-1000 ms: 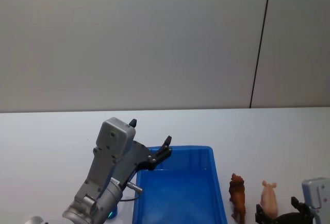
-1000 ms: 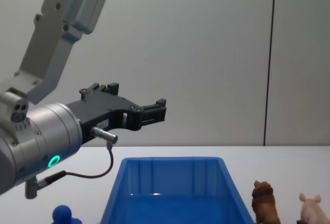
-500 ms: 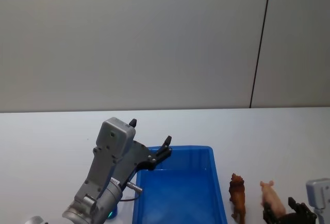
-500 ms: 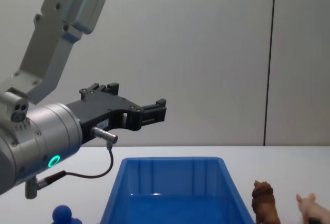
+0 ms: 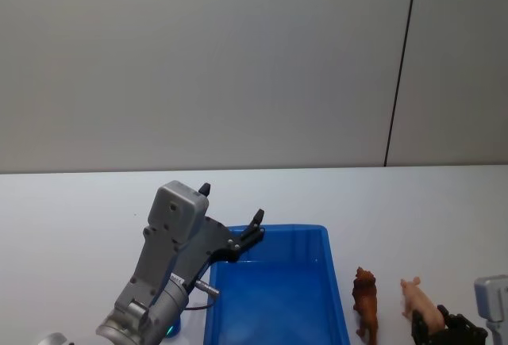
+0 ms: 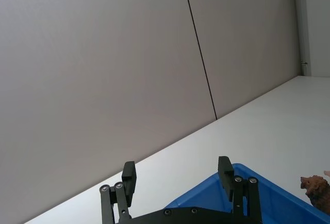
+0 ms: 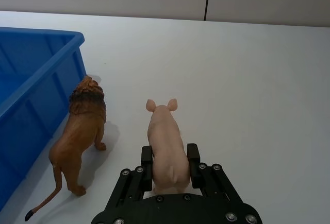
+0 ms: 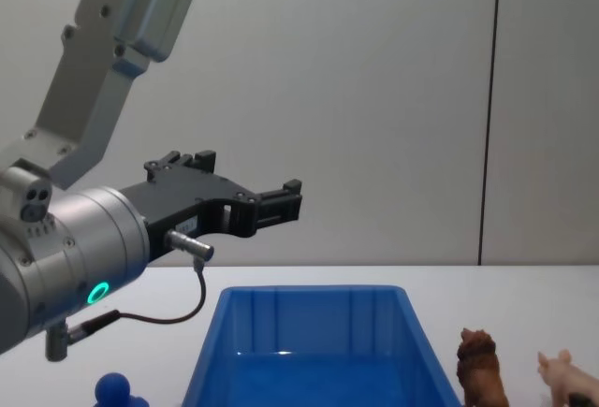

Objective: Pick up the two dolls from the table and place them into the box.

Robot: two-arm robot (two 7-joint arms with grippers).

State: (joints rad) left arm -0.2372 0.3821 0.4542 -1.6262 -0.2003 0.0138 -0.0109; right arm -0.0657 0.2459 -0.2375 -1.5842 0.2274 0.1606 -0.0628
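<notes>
The pale pink pig (image 7: 166, 141) stands on the white table (image 5: 79, 218) with my right gripper (image 7: 170, 166) shut on its hindquarters, one finger against each flank. In the head view the pig (image 5: 417, 297) and right gripper (image 5: 444, 327) are at the lower right. The brown lion (image 7: 82, 126) stands free between the pig and the blue box (image 7: 36, 74), close to the box wall. My left gripper (image 5: 231, 204) hangs open and empty in the air over the box's (image 5: 333, 281) rear left corner. In the chest view the lion (image 8: 480, 370) and pig (image 8: 557, 370) sit to the right of the box (image 8: 309, 293).
A small blue knob (image 8: 117, 390) sits on the table left of the box, under my left arm. A grey wall with a dark vertical seam (image 5: 401, 67) rises behind the table. Open white tabletop lies to the right of the pig.
My right gripper's fingers have closed in on the pig and shifted slightly right; the pig has turned a little with them. The left arm, lion and box have not moved.
</notes>
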